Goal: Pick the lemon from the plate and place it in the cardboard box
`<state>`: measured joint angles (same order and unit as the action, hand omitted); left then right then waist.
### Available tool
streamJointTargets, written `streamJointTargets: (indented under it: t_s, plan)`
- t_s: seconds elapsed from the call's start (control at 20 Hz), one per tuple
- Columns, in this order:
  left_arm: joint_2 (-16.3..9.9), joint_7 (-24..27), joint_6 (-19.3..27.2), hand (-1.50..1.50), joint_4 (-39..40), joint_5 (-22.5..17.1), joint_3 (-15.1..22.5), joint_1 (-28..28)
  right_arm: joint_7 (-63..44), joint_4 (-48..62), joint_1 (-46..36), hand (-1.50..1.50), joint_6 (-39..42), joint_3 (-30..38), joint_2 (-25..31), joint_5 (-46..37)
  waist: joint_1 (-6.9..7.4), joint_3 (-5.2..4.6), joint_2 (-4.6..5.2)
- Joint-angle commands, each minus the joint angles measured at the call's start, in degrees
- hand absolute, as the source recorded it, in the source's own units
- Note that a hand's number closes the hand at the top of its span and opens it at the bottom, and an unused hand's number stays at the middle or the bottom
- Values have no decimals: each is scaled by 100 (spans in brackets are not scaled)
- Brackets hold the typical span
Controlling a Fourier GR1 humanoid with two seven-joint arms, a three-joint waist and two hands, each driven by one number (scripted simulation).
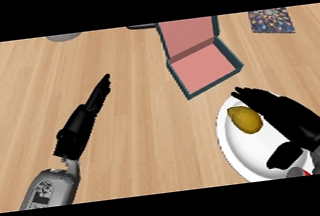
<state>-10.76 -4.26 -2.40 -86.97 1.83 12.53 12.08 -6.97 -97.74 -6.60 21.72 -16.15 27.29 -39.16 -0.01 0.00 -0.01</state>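
A yellow lemon (245, 119) lies on a white plate (236, 147) at the lower right of the counter. My right hand (290, 116) hovers over the plate just right of the lemon, fingers straight and pointing up-left, thumb low near the plate's near side; it holds nothing. The box (201, 67) stands beyond the plate, with dark teal walls, a pink inside and its lid open toward the back. My left hand (84, 119) stays open on the left, fingers stretched toward the far side, well away from both.
A grey round object (64, 36) shows at the back edge on the left. A patterned square mat (271, 21) lies at the back right. Bare wooden counter (144, 132) spreads between my two hands.
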Motion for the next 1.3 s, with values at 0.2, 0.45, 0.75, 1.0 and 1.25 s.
streamJointTargets:
  t_s: [0.2,0.45,0.75,1.0,1.25]
  plan:
    - [309,-94,-52,0,32,274,-227,131,301,476,-8,-150,210,75,-367,-527,-3,0,1]
    - [-15,-59,-561,0,-128,146,-528,-55,172,644,-32,-150,323,22,-655,-835,8,0,-1]
    - [165,84,-591,0,92,254,-742,-2,358,759,192,-150,137,-43,-867,-1312,-5,0,0]
    - [336,-79,-644,0,-178,415,-653,-163,646,1278,-35,-150,-129,145,-1001,-1671,4,0,-1]
    - [673,-13,-392,0,-191,708,-402,-243,556,1495,-129,-150,-100,75,-1120,-1973,-1,0,-1]
